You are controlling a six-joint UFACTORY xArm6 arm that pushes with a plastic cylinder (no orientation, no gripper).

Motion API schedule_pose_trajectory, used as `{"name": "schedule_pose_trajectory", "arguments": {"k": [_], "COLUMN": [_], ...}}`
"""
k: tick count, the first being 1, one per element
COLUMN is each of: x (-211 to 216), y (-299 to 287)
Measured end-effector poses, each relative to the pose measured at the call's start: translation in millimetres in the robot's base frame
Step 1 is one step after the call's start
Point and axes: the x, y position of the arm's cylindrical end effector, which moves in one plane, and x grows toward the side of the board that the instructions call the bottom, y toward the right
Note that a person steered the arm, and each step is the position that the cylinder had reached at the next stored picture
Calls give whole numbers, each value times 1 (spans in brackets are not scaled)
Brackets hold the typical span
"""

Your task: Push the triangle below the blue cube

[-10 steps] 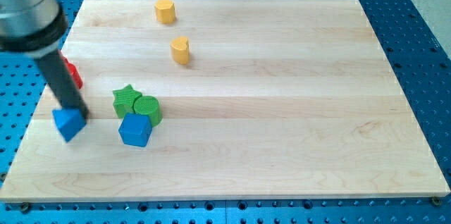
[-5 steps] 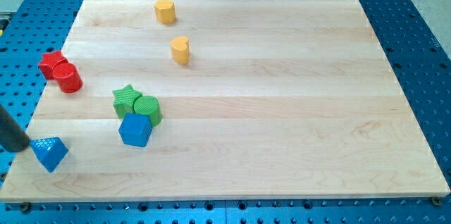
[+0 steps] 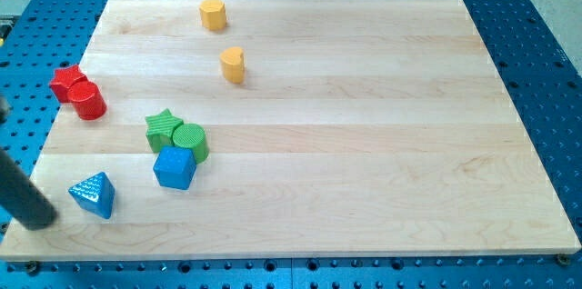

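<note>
The blue triangle [image 3: 94, 194] lies near the board's lower left corner. The blue cube [image 3: 175, 168] sits to its right and slightly higher, touching the green cylinder [image 3: 191, 140] above it. My rod comes in from the view's left edge, and my tip [image 3: 42, 222] rests on the board just left of and a little below the triangle, a small gap away.
A green star [image 3: 162, 126] touches the green cylinder. A red star [image 3: 66, 81] and a red cylinder [image 3: 89, 102] sit at the left edge. A yellow hexagon [image 3: 213, 14] and a yellow heart [image 3: 233, 64] lie near the top. The wooden board [image 3: 364, 144] rests on a blue perforated table.
The blue triangle moved down-left off its first spot, then right toward the cube and turned. My rod swung from above the triangle to its lower left.
</note>
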Motion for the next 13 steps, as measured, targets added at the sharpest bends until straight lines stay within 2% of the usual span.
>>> {"name": "schedule_pose_trajectory", "arguments": {"k": [3, 5, 7, 8, 9, 10, 13], "x": [-7, -5, 12, -27, -54, -53, -25], "y": [75, 102, 83, 10, 37, 82, 107]}}
